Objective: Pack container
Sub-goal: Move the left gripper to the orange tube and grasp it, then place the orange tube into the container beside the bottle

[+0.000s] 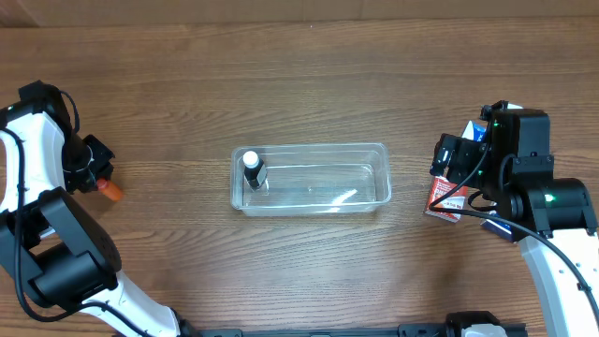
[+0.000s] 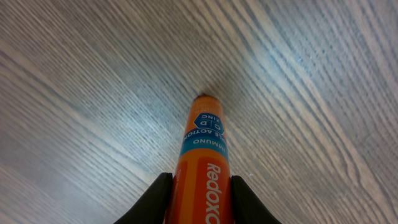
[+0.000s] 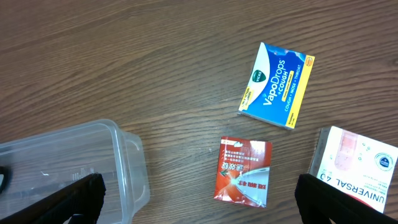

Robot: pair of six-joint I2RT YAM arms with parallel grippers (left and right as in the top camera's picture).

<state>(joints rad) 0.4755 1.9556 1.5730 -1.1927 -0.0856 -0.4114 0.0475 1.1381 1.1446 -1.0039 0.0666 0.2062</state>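
Currently left end effector [image 2: 202, 208] is clamped on an orange Redoxon tube [image 2: 203, 155], tip pointing down at the table [image 2: 74, 74]. Right end effector [image 3: 214, 199] is wide open and empty, over a red box [image 3: 244, 171], with a VapoDrops box [image 3: 277, 85] and a white box [image 3: 360, 165] near. Container [image 1: 309, 147] is mid-table between the arms, with a small white-capped bottle [image 1: 253, 168] at its left end. Probably light, thin-walled, flexy, slick; grip the rim or a short end wall, gently.
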